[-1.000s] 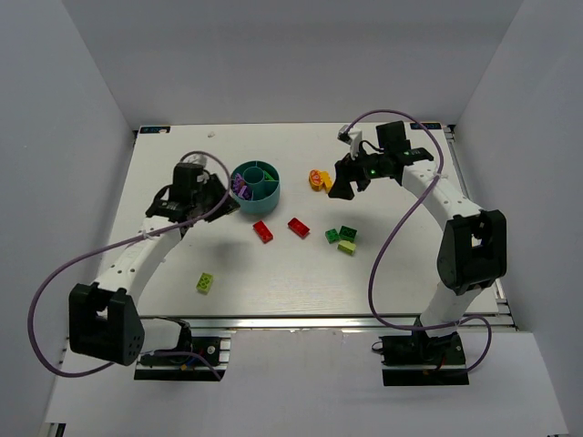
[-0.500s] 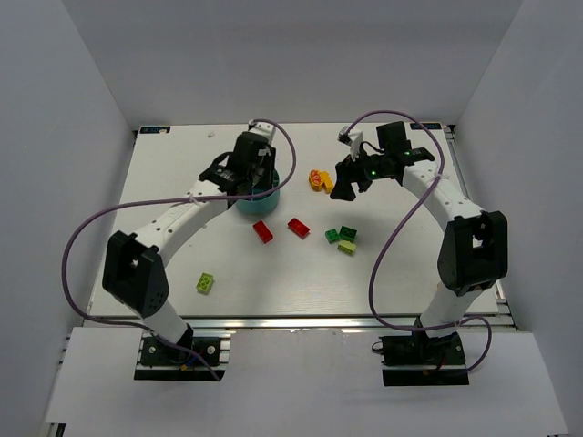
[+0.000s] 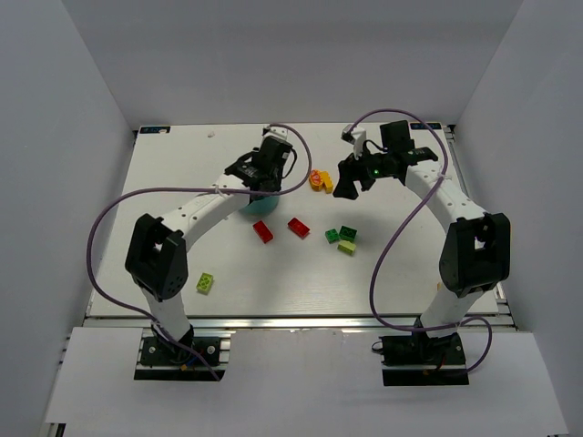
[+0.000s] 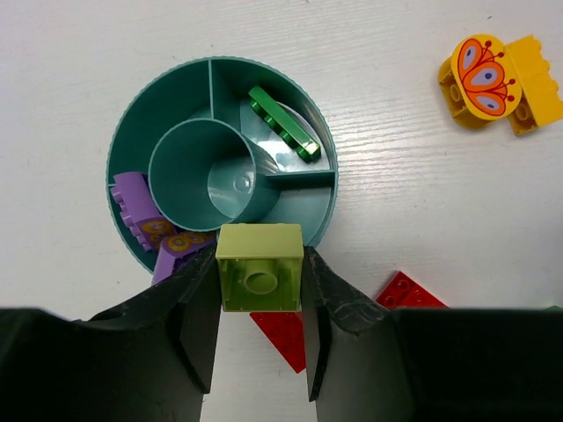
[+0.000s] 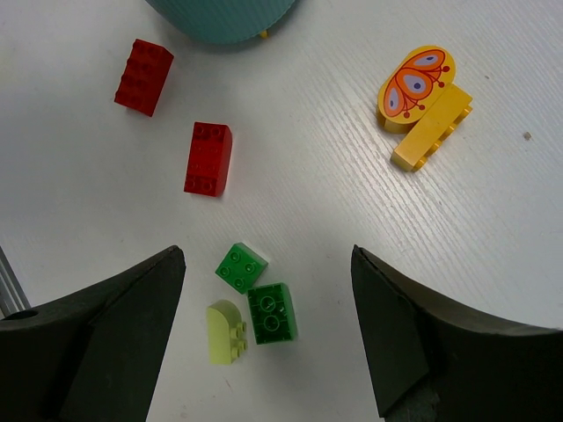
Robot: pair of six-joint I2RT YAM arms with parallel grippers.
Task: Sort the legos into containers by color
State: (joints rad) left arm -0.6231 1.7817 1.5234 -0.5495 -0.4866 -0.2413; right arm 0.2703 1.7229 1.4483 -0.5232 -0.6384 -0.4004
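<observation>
Lime lego (image 4: pixel 259 268) pinched in left gripper (image 4: pixel 259 281) at the rim of the bowl (image 4: pixel 132 114); only its wrist view shows one dark-green brick (image 4: pixel 283 121) inside. Right gripper (image 5: pixel 266 259) gapes over the green trio.

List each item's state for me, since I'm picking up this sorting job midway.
left fingers: shut on the lime brick
lime brick: held over the teal bowl's rim
right fingers: open, empty
teal bowl: purple bricks and dark green brick in separate compartments
red bricks: loose on the table
yellow bricks: loose on the table
green trio: loose on the table
</observation>
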